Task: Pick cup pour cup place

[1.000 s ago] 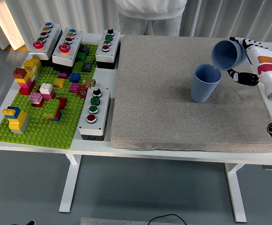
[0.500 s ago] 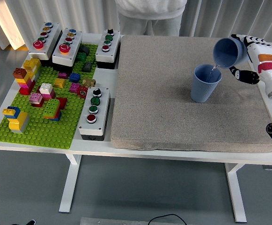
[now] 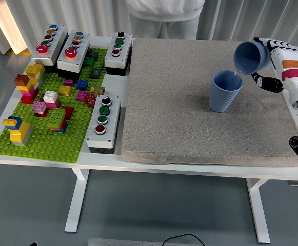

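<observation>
Blue cup (image 3: 249,56), tilted mouth-down, is clamped in the right hand's (image 3: 272,61) fingers. It hangs just above a second upright blue cup (image 3: 225,91) on the grey mat (image 3: 190,123).

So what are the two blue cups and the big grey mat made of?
The standing cup and tilted cup look like matte plastic: finely ribbed, even blue, no shine. The mat looks like foam or felt: speckled, rough, with a thick soft edge. I can't be certain.

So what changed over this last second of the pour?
The right robot hand shifted the tilted cup slightly right and up, its lip now over the standing cup's far rim. The standing cup, mat and button boxes stayed put.
</observation>
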### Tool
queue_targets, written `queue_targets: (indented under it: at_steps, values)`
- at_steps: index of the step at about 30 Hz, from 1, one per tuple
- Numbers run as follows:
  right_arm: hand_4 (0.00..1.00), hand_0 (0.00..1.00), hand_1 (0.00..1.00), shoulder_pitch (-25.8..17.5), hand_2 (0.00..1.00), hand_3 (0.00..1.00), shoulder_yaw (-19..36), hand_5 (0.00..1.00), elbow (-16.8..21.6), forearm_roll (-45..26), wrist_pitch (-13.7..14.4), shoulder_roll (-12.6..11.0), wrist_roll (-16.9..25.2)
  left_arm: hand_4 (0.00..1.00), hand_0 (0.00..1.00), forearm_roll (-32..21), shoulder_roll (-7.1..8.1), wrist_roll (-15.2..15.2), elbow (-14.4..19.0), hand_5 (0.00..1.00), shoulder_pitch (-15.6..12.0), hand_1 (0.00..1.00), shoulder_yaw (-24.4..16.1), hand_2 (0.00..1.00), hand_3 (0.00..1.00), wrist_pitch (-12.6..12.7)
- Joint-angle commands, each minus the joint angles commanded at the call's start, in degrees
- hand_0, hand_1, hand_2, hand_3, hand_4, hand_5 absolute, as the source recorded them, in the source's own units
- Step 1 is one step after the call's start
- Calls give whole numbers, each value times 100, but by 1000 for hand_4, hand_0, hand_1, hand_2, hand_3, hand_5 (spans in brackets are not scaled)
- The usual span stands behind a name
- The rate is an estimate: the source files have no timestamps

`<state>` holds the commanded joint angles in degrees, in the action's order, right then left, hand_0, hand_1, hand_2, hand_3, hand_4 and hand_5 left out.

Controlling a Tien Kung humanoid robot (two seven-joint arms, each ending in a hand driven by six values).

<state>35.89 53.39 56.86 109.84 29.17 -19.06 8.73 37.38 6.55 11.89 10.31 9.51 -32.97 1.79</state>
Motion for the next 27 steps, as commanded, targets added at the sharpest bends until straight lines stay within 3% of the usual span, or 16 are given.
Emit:
queue_targets:
  at_steps: [27]
  values:
    - [519,843,654,37,543,589,-64,2,134,196,51,-80,-135,543,744,-13,2,-5,0,929,30,776,6,837,663,3]
